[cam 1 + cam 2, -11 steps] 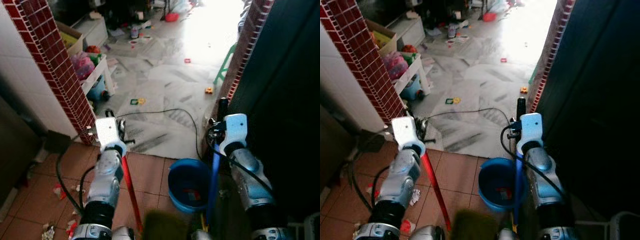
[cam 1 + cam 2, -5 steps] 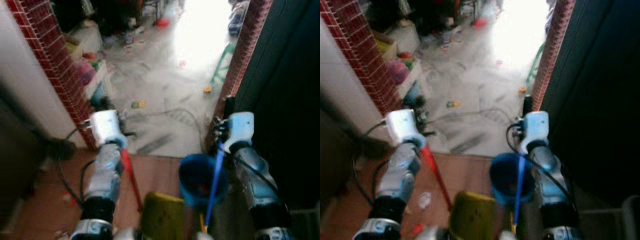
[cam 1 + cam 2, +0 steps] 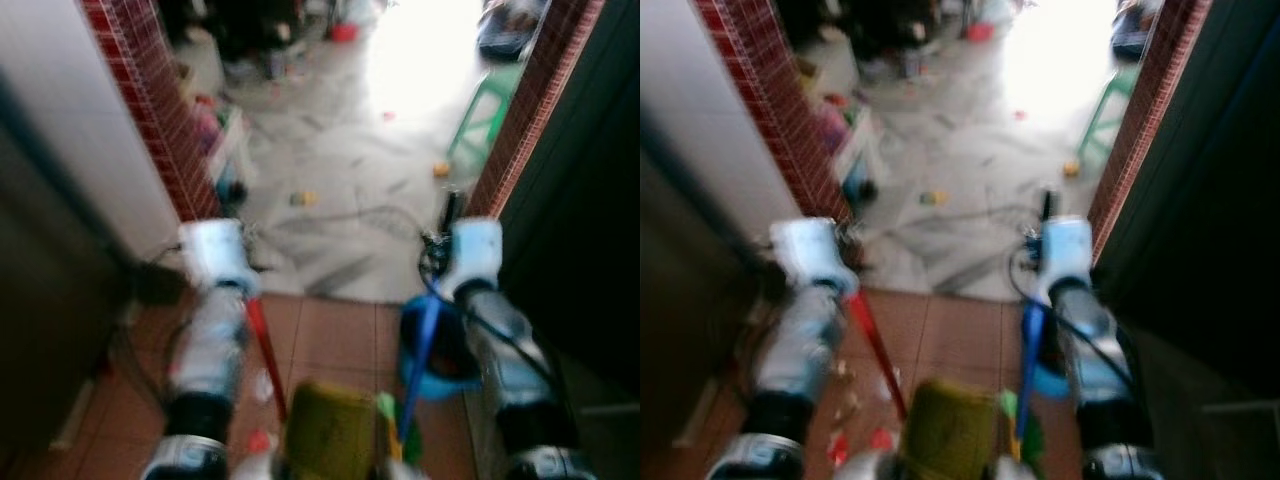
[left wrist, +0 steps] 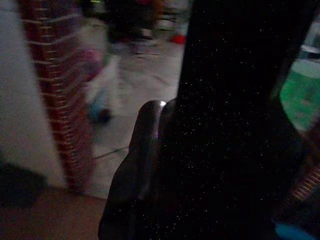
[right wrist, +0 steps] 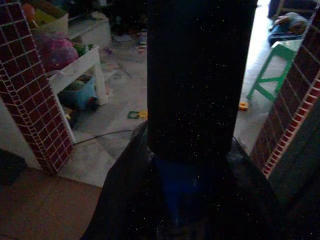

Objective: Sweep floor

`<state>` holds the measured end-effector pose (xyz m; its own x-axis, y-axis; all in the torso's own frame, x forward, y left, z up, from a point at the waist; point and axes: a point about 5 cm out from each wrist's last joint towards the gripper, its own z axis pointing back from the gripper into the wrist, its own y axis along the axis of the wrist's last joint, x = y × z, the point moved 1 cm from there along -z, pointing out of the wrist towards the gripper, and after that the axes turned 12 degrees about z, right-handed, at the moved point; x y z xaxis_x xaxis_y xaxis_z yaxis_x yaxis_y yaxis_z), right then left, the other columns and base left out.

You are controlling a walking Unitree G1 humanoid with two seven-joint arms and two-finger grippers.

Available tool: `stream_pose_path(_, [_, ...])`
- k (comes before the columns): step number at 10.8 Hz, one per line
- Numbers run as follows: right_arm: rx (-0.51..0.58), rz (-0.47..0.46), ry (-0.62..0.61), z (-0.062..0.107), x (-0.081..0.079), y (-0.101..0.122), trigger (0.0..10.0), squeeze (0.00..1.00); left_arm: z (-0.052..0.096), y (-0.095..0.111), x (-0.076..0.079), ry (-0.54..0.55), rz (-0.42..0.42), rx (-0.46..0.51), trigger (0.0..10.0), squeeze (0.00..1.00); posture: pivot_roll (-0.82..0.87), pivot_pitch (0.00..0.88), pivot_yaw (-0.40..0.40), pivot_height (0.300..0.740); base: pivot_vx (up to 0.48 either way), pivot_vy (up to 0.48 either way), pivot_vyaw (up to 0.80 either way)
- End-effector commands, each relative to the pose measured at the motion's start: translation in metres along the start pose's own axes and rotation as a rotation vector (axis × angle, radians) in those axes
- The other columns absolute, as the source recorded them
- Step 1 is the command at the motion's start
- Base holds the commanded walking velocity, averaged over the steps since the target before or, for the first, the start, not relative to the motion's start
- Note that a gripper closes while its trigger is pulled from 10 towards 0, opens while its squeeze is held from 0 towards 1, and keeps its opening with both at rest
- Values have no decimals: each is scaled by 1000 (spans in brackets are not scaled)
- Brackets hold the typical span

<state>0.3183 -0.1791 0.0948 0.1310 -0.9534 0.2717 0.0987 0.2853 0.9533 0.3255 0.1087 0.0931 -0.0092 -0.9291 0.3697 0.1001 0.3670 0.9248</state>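
The head views are blurred. My left gripper is shut on a red dustpan handle that slants down toward my body. My right gripper is shut on a blue handle, which also shows between the black fingers in the right wrist view. A blue bucket sits on the terracotta floor just under the right arm. An olive-yellow thing hangs low between both handles. Scraps of litter lie on the tiles beside the left arm. In the left wrist view the handle's black upper end stands up beside the finger.
Red brick pillars stand left and right of the doorway. A dark door is close on the right. Beyond lie a marble floor with a black cable, small toys, a white shelf and a green stool.
The whole picture has shifted and blurred, so the camera has moved to the left. Both grippers keep hold of their handles. The bucket now sits further right in view.
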Motion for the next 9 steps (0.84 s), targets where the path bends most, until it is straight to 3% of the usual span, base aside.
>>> stream_pose_path(1, [8, 14, 5, -4, -3, 6, 10000, 0, -6, 16, 5, -25, 15, 48, 10000, 0, -93, 0, 16, 740, 0, 480, 0])
stream_pose_path(4, [9, 25, 26, -7, -17, 8, 10000, 0, -5, 15, 15, -87, -4, 35, 10000, 0, -91, 0, 14, 740, 0, 480, -800])
stream_pose_path(7, [21, 28, 16, -10, -18, 12, 10000, 0, -2, 15, 22, -109, 8, 22, 10000, 0, -87, 0, 18, 740, 0, 480, -746])
stream_pose_path(9, [26, 26, 14, -11, -17, 12, 10000, 0, 0, 15, 25, -122, 13, 26, 10000, 0, -88, 0, 19, 740, 0, 480, 0])
